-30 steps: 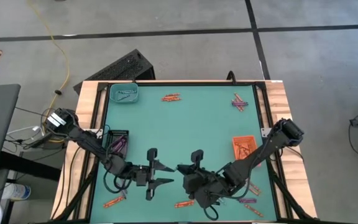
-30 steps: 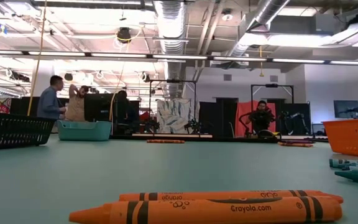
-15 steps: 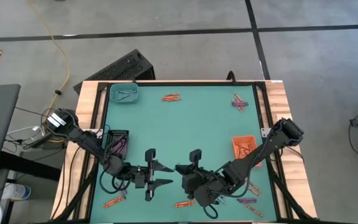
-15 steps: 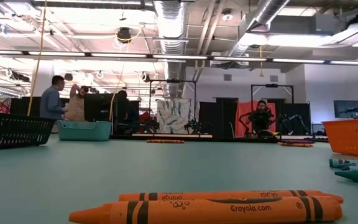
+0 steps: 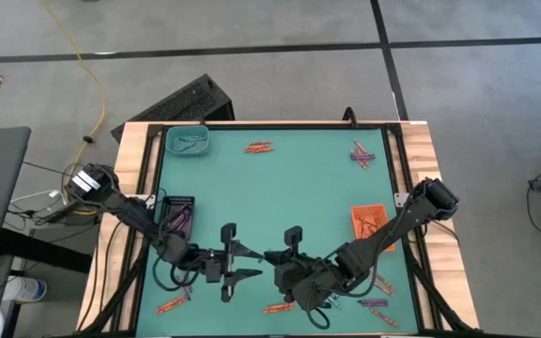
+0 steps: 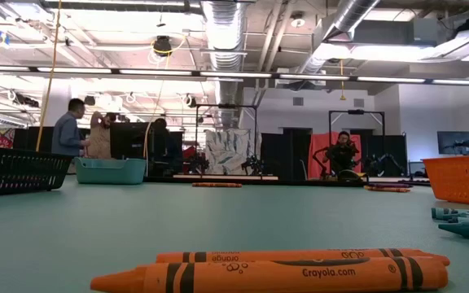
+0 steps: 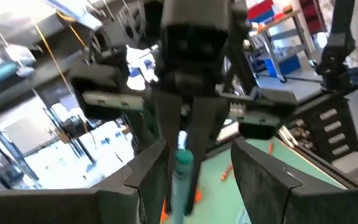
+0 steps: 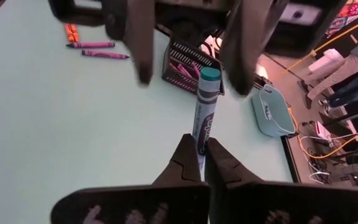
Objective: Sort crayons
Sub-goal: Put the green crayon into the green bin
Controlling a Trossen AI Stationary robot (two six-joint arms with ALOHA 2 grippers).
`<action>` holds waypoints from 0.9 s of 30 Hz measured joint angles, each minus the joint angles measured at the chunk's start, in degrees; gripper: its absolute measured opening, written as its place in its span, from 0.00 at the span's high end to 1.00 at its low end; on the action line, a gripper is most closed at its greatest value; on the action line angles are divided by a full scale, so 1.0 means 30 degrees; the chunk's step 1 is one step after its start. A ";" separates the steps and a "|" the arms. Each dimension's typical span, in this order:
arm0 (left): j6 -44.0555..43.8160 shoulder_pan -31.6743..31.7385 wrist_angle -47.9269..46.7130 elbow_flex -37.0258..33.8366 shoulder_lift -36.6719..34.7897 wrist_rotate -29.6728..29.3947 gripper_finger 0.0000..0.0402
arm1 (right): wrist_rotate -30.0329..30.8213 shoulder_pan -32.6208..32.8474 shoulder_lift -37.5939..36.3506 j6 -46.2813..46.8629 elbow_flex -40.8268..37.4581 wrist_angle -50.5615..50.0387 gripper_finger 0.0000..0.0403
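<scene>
Three trays sit on the green table (image 5: 280, 188): a teal tray (image 5: 187, 142) at the far left corner, a black tray (image 5: 178, 213) along the left edge nearer the arms, and an orange tray (image 5: 368, 221) toward the right edge. Two grippers meet tip to tip near the table's front edge, between the black tray and the orange one. One teal crayon (image 8: 205, 106) is pinched by its lower end in the right gripper (image 8: 202, 163), whose two fingers are closed tight on it; its free end points into the left gripper (image 5: 244, 262), whose two fingers stand spread wide on either side of it without touching. From the left wrist, the same crayon (image 7: 180, 177) shows between those parted fingers.

Loose crayons lie in small clusters. One orange cluster (image 5: 259, 147) lies just right of the teal tray, at the far edge; one mixed purple-and-orange cluster (image 5: 362, 155) lies beyond the orange tray, near the far right corner. At the front edge, orange ones (image 5: 173, 302) lie below the black tray, more orange (image 5: 277, 307) under the right gripper, and purple (image 5: 374, 302) below the orange tray. Purple sticks fill the black tray; exact counts cannot be told. In the low view, two orange crayons (image 6: 300, 267) lie closest, and three teal ones (image 6: 465, 220) lie at the right.
</scene>
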 joint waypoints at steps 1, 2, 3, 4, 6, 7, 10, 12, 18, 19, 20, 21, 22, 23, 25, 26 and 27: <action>-0.0436 0.0085 -0.0229 0.0000 0.0000 0.0105 0.59 | 0.0011 0.0000 0.0000 -0.0085 0.0000 0.0100 1.00; -0.0855 0.0182 -0.0433 0.0000 0.0000 0.0213 0.59 | 0.0022 0.0000 0.0000 -0.0251 0.0000 0.0232 1.00; -0.1219 0.0268 -0.0593 0.0000 0.0000 0.0199 0.59 | 0.0037 0.0000 0.0000 -0.0399 0.0000 0.0366 1.00; -0.1584 0.0359 -0.0772 0.0000 0.0000 0.0143 0.59 | 0.0044 0.0000 0.0000 -0.0542 0.0000 0.0545 1.00; -0.2003 0.0444 -0.0965 0.0000 0.0000 0.0121 0.59 | 0.0052 0.0000 0.0000 -0.0822 0.0000 0.0771 1.00; -0.2054 0.0453 -0.0971 0.0000 0.0000 0.0136 0.60 | 0.0052 0.0000 0.0000 -0.0949 0.0000 0.0909 1.00; -0.1860 0.0396 -0.0871 0.0000 0.0000 0.0242 0.65 | 0.0052 -0.0056 0.0000 -0.1060 0.0000 0.0908 1.00; -0.1603 0.0336 -0.0844 0.0000 0.0000 0.0274 0.70 | 0.0063 -0.0095 0.0000 -0.1054 0.0000 0.0796 1.00; -0.1117 0.0322 -0.0743 0.0000 0.0000 0.0235 0.90 | 0.0044 -0.0102 0.0000 -0.1060 0.0000 0.0760 1.00; -0.0935 0.0308 -0.0740 0.0000 0.0000 0.0235 0.92 | 0.0044 -0.0104 0.0000 -0.1046 0.0000 0.0753 1.00; -0.0808 0.0272 -0.0706 0.0000 0.0000 0.0235 0.93 | 0.0044 -0.0109 0.0000 -0.0994 0.0000 0.0757 1.00; -0.0710 0.0243 -0.0649 0.0000 0.0000 0.0228 0.94 | 0.0044 -0.0109 0.0000 -0.0957 0.0000 0.0753 1.00; -0.0612 0.0219 -0.0601 0.0000 0.0000 0.0228 0.95 | 0.0037 -0.0109 0.0000 -0.0929 0.0000 0.0732 1.00; -0.0506 0.0201 -0.0594 0.0000 0.0000 0.0239 0.95 | 0.0037 -0.0109 0.0000 -0.0929 0.0000 0.0704 1.00; -0.0491 0.0198 -0.0594 0.0000 0.0000 0.0225 0.95 | 0.0037 -0.0112 0.0000 -0.0786 0.0000 0.0669 1.00; -0.0513 0.0198 -0.0594 0.0000 0.0000 0.0201 0.95 | 0.0037 -0.0117 0.0000 -0.0755 0.0000 0.0656 1.00; -0.0544 0.0198 -0.0602 0.0000 0.0000 0.0080 0.96 | 0.0040 -0.0121 0.0000 -0.0700 0.0000 0.0615 1.00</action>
